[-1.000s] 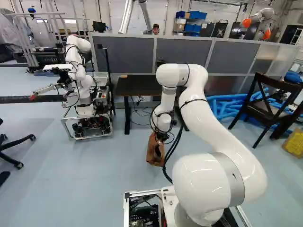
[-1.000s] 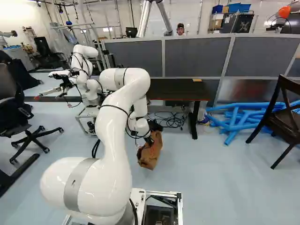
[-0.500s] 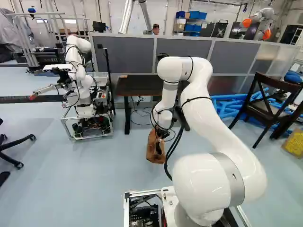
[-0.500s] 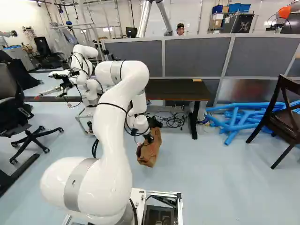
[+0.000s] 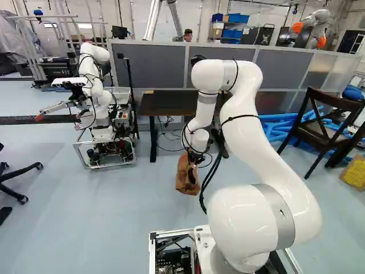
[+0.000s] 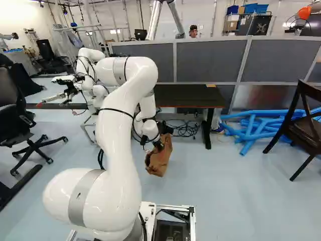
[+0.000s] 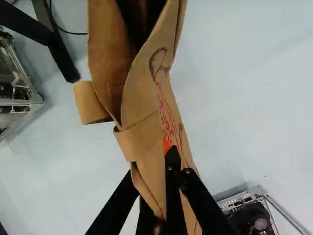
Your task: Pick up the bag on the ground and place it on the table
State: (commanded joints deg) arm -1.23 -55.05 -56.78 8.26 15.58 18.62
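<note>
One gripper (image 6: 159,145) nearly closed on bag (image 7: 146,134)

Base views: bright, even room light; lamps out of view. Small glossy highlights on the upper curves of the white arm (image 5: 251,220). Back wall (image 6: 220,20) very pale, near washed out at the upper left. Floor (image 5: 102,211) shows a faint sheen, with soft, weak-edged shadows below the tabletop (image 6: 185,94). Partition (image 6: 210,62) uprights lean outward at right. Wrist view: diffuse light; bag (image 7: 142,88) mouth dark, folds softly shaded.
</note>
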